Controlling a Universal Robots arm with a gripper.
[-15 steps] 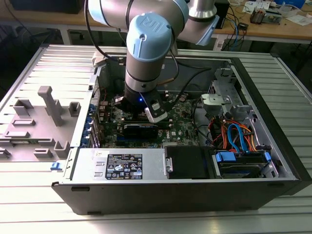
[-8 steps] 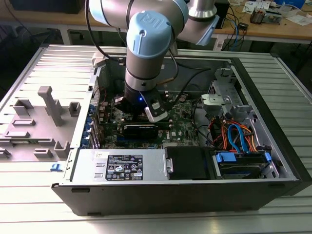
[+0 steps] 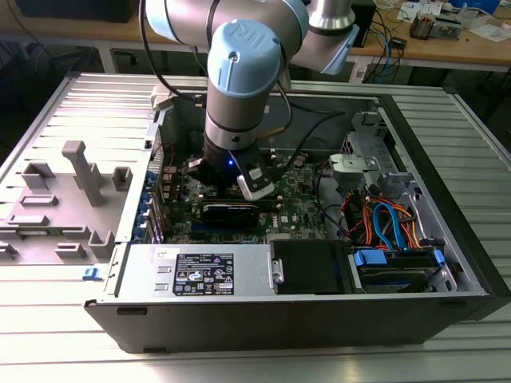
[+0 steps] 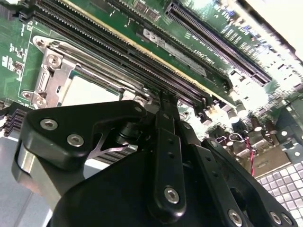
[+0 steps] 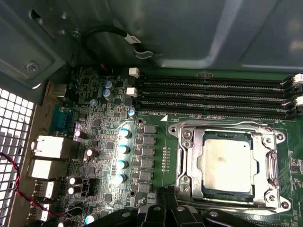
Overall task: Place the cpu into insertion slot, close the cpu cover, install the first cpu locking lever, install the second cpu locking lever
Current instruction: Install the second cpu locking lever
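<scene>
Seemingly no legible print on cpu top.

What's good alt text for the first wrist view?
The cpu sits in its socket with the cpu cover closed around it, on a green motherboard. Four black memory slots run alongside, and the black gripper hangs just next to the socket frame.

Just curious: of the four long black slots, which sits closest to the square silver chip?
The memory slot running right beside the cpu cover that frames the cpu; the other three lie beyond it, toward the case wall.
</scene>
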